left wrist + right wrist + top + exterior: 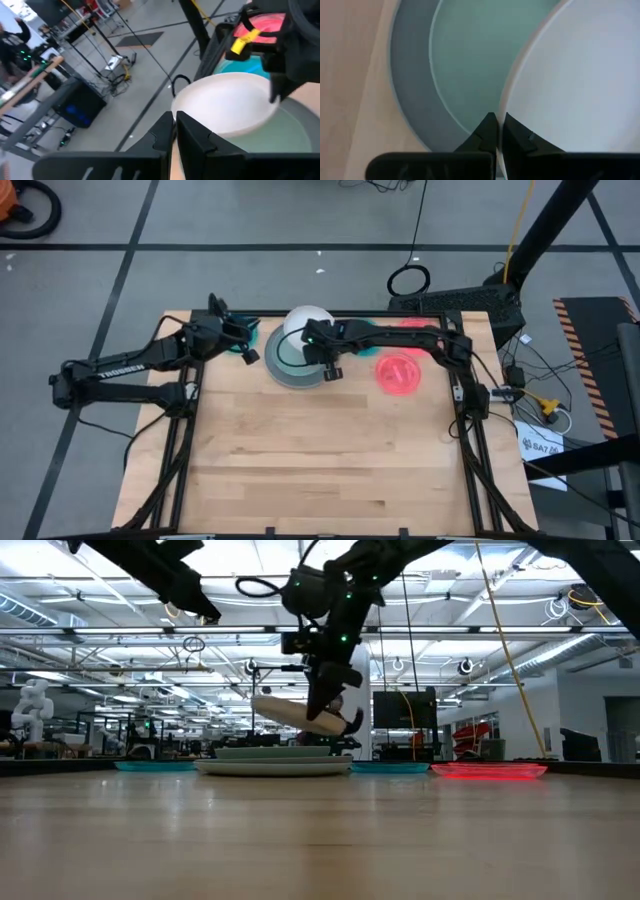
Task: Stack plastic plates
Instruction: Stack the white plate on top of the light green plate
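Now right end effector [312,343] pinches white plate [303,323] rim, tilted above mint plate [292,356] on grey stack. Level, centre over mint plate, then release. Left end effector [246,340] beside stack, apparently closed, empty.

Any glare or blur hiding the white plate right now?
High view: the white plate shows clearly, its rim easy to trace where the right arm doesn't cover it. Low view: backlit, right gripper nearly a silhouette. Right wrist view: plate sharp, fingers closed on its rim.

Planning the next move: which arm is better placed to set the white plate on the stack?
Right: its gripper already holds the round white plastic plate tilted above the mint green plate; the left gripper waits beside.
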Action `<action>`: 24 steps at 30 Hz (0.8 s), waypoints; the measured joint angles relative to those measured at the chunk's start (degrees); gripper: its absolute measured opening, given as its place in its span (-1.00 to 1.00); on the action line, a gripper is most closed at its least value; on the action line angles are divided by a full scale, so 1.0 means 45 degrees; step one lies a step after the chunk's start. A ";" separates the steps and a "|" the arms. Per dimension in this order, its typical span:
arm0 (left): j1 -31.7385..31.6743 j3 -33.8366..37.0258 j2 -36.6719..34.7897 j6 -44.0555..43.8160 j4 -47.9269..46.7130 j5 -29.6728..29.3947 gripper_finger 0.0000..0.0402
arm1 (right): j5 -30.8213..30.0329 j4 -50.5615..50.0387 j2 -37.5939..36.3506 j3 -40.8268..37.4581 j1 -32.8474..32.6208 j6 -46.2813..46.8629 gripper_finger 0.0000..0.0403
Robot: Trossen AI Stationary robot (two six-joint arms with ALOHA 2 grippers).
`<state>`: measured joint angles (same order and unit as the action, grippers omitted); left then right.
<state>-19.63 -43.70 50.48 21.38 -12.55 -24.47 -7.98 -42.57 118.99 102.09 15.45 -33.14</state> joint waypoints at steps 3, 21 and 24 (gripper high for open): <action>-0.0380 0.0000 0.0005 0.0416 0.0191 0.0000 -0.85 | 0.0128 -0.0258 0.0434 0.0365 0.0124 -0.0429 -0.99; -0.1883 0.0000 0.0008 0.0842 0.0363 0.0212 -0.85 | 0.0972 -0.0025 0.0688 0.0396 0.0659 -0.1473 -0.98; -0.1998 0.0000 0.0010 0.0515 0.0047 0.0223 -0.85 | 0.1319 0.0232 0.0688 0.0396 0.0659 -0.1722 -0.98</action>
<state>-28.62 -43.70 50.52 23.70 -12.34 -23.47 -2.05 -41.53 122.08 103.88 18.41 -40.89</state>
